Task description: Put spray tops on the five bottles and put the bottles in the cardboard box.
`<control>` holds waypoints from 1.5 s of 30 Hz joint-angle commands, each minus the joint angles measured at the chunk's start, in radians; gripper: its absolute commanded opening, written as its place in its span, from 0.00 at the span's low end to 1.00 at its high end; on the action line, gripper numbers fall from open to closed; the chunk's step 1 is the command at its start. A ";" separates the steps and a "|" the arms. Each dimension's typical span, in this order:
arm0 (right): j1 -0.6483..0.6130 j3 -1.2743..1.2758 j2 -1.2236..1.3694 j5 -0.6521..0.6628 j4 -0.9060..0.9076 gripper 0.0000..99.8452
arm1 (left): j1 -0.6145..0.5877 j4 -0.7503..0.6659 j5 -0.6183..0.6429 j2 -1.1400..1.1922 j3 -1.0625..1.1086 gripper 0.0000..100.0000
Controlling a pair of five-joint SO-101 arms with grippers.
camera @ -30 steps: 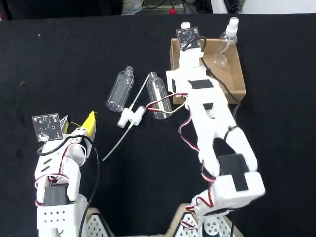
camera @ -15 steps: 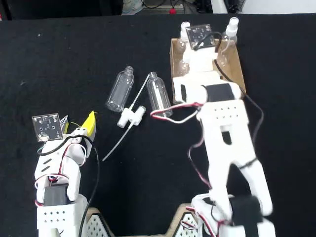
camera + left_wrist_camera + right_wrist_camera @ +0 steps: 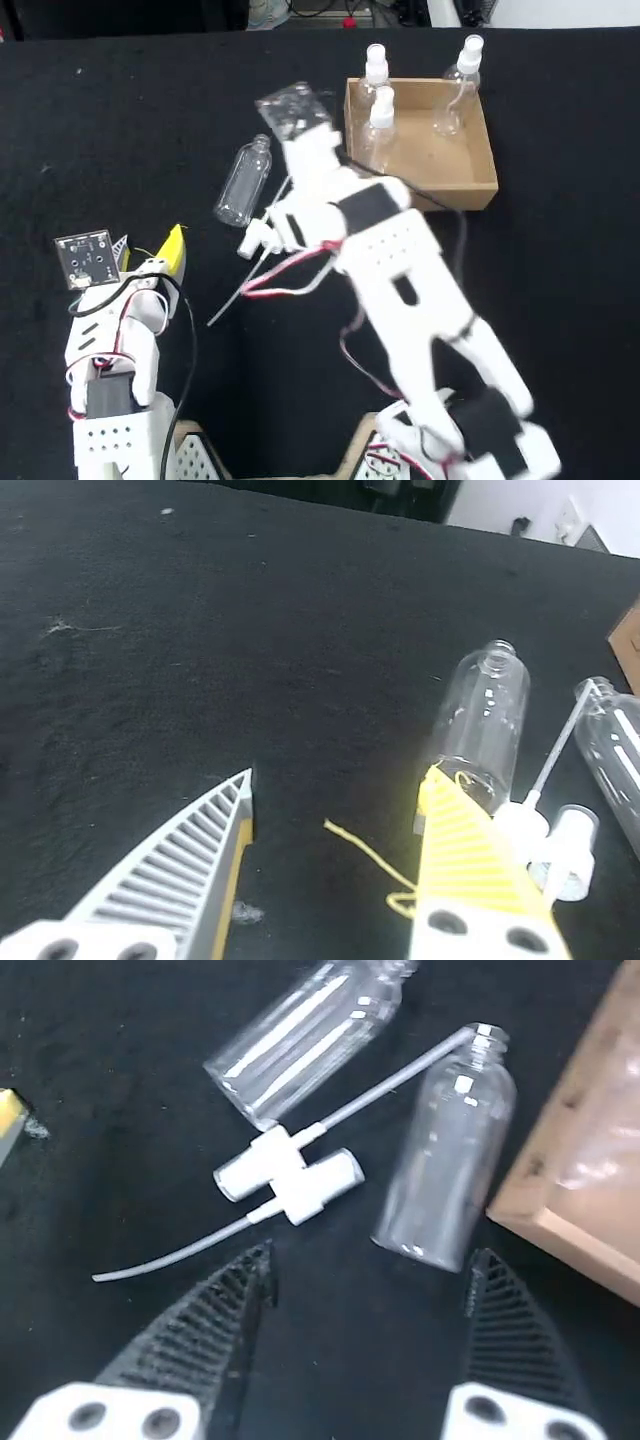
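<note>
Three bottles with white spray tops (image 3: 382, 105) stand in the cardboard box (image 3: 440, 175). Two bare clear bottles lie on the black table, one (image 3: 310, 1035) beside the other (image 3: 450, 1160), with two white spray tops (image 3: 290, 1175) and their long tubes between them. My right gripper (image 3: 373, 1253) hangs open just above this group, holding nothing, its arm (image 3: 370, 215) stretched across the table. My left gripper (image 3: 338, 777) is open and empty near the front left (image 3: 150, 245), short of the nearer bare bottle (image 3: 485, 715) and the spray tops (image 3: 555, 840).
The box corner (image 3: 590, 1190) lies close beside the second bare bottle. Black table stretches free to the left and far side of the bottles (image 3: 120, 110). The right arm covers one bare bottle in the high view.
The right arm has swung from over the box leftward to above the loose bottles and spray tops. A third capped bottle now shows in the box. The left arm barely shifted.
</note>
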 commanded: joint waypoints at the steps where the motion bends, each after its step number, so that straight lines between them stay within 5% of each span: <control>1: -0.011 -0.170 0.128 -0.012 -0.023 0.28 | -0.012 -0.006 0.009 -0.015 0.021 0.26; 20: 0.089 -0.967 0.834 0.074 0.236 0.28 | -0.016 -0.006 0.003 -0.017 0.021 0.26; 32: 0.046 -1.283 0.998 0.077 0.477 0.28 | -0.018 -0.006 0.003 -0.017 0.021 0.26; 45: -0.129 -1.276 1.063 -0.325 0.226 0.28 | -0.019 -0.005 0.003 -0.017 0.021 0.26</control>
